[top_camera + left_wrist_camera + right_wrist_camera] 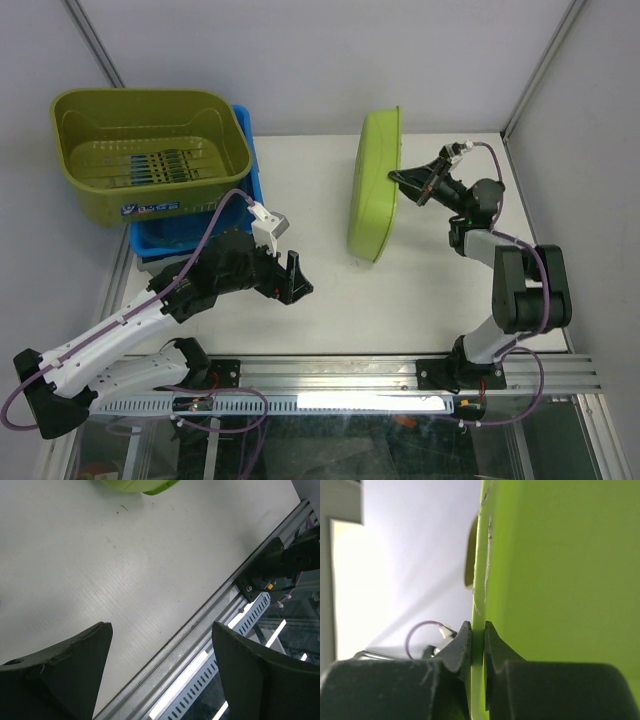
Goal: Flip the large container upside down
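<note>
Aluminium rail (380,372) ran along the near edge of the white table (330,310), carrying the bases of both arms. From the left base, the left arm reached forward and inward over the table's near-left part. The left gripper (296,277) hung above bare tabletop with its two dark fingers (75,672) spread wide apart and nothing between them. It was well apart from the large container (372,190), and only a lime-green corner of that tub showed at the top edge of the left wrist view.

Farther back, right of the table's centre, the large container stood tipped up on its side. Its lower end rested on the table, its upper end rose toward the back wall, and a smooth broad face was turned toward the left. The right arm rose from its base and bent inward to meet the tub from the right. The right gripper (397,178) was pinched on the thin green rim at about mid-height. In the right wrist view the two fingertips (465,637) pressed against opposite faces of that wall, with only the plastic between them.

At the far left corner an olive-green basket (150,150) with a slotted floor sat upright on top of a blue bin (180,235), well apart from both grippers.
</note>
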{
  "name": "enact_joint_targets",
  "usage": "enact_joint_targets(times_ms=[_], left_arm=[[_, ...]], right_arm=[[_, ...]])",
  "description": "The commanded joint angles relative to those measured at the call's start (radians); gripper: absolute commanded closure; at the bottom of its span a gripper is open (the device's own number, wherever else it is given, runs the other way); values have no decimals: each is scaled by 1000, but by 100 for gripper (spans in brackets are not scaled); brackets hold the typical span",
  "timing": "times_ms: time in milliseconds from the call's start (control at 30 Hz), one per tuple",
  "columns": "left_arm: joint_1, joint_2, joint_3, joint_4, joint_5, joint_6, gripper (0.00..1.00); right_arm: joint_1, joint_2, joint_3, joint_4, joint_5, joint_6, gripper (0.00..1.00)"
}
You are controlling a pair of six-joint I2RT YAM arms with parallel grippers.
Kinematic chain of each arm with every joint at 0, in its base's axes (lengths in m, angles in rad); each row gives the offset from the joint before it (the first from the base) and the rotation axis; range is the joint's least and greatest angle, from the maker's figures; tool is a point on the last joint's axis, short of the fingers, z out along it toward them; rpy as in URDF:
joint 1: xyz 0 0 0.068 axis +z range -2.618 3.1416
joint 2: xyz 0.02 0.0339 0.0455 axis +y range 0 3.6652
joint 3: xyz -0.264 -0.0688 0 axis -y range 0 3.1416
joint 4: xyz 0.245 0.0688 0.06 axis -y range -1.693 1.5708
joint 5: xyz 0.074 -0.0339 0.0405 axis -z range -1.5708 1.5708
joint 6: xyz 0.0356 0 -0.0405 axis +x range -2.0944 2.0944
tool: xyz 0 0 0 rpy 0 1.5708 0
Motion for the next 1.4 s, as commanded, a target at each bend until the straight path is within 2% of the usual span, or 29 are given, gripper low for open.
enact_joint_targets(times_ms=[0, 167, 233, 300, 400, 433, 467, 500, 533, 600, 667, 733, 933, 1067, 1233, 1300, 1367], left_arm=[[-10, -11, -1, 55, 24, 3, 17], [-10, -9, 1, 55, 24, 10, 17], [-10, -4, 4, 55, 26, 12, 16], [-10, 5, 12, 56, 30, 15, 17], [-10, 23, 23, 55, 33, 16, 16], [-10, 28, 28, 57, 36, 17, 16], [-10, 34, 29, 59, 37, 16, 16], [-10, 39, 33, 63, 39, 16, 16], [-10, 44, 34, 68, 42, 17, 16], [-11, 54, 37, 78, 46, 16, 16], [-10, 68, 43, 89, 53, 18, 16], [-10, 85, 53, 107, 52, 20, 15], [-15, 221, 150, 182, 28, 12, 9], [-24, 348, 238, 226, -22, -16, 6], [-31, 554, 350, 286, -108, -104, 2], [-30, 663, 416, 286, -175, -117, 1], [-29, 757, 487, 284, -234, -115, 1]], right_arm=[[-95, 129, -76, 589, -89, 355, 100], [-224, 155, -181, 509, -182, 293, 100], [-295, 138, -226, 393, -211, 188, 100], [-371, 105, -257, 203, -233, 41, 96], [-461, 26, -240, -254, -240, -286, 85], [-492, -3, -206, -471, -240, -286, 85], [-507, -32, -154, -794, -180, -606, 73], [-514, -55, -97, -1008, -104, -781, 68], [-515, -74, -36, -1160, -18, -902, 62], [-515, -103, 41, -1316, 122, -1020, 46], [-515, -138, 75, -1399, 266, -1071, 31], [-514, -170, 85, -1438, 361, -1084, 25], [-462, -271, 105, -1520, 639, -1122, 16], [-437, -308, 136, -1591, 821, -1130, 15], [-382, -460, 63, -1586, 860, -1011, 13], [-302, -544, 48, -1633, 999, -873, 7], [-220, -621, 42, -1655, 1115, -829, 1]])
